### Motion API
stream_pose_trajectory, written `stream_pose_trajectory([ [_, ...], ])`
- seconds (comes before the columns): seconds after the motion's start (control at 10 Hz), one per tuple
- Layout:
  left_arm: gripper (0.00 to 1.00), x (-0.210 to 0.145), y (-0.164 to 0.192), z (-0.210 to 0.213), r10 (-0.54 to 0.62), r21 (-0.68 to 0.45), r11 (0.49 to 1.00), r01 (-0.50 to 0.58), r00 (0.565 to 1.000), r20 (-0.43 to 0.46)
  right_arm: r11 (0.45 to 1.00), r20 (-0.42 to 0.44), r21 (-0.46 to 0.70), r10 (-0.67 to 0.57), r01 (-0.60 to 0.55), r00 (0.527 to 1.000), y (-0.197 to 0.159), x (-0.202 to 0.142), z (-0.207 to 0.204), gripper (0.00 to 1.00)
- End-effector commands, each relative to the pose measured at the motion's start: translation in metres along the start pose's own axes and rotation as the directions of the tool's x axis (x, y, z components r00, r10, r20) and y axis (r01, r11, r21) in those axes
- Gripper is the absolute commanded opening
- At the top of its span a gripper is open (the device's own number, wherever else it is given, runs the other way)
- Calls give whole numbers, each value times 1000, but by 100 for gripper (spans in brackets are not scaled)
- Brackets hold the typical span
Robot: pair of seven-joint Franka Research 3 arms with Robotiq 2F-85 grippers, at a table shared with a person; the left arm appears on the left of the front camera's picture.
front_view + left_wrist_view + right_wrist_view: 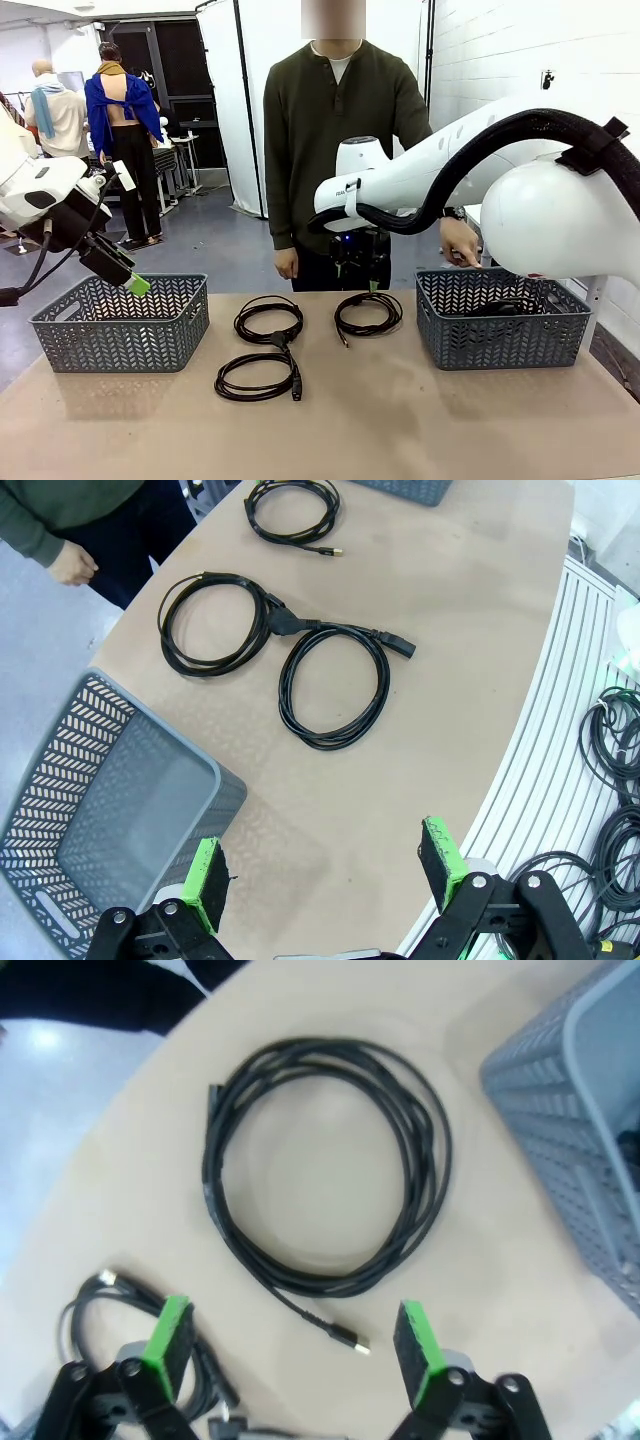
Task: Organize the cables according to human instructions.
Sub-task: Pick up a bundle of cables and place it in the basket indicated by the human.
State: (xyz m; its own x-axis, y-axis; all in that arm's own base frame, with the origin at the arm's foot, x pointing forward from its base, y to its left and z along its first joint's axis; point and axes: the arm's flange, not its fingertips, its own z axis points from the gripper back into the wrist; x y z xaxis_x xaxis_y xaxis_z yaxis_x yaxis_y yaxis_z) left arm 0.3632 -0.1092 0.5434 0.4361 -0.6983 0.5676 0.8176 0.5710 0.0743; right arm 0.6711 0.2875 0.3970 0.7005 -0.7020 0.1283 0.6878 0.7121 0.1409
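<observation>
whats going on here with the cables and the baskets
A person stands across the table, one hand at the rim of the right basket. The right gripper hangs open over the coiled cable nearest that basket. Two more cables lie mid-table. The left gripper is open by the left basket, holding nothing.

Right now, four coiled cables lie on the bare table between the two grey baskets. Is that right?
Not four, three. The front view shows the far-left coil, the near coil and the right coil on the table between the left basket and the right basket.
</observation>
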Motion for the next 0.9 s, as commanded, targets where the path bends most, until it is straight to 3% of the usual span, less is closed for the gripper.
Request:
stream_pose_trajectory([
  [0.0,100,-1,2,0,-1,-8,1000,1,1000,5,998,20,17,-58,57,998,13,2,-14,100],
  [0.8,100,-1,2,0,-1,-8,1000,1,1000,5,994,21,-24,-107,107,994,29,13,-60,100],
])
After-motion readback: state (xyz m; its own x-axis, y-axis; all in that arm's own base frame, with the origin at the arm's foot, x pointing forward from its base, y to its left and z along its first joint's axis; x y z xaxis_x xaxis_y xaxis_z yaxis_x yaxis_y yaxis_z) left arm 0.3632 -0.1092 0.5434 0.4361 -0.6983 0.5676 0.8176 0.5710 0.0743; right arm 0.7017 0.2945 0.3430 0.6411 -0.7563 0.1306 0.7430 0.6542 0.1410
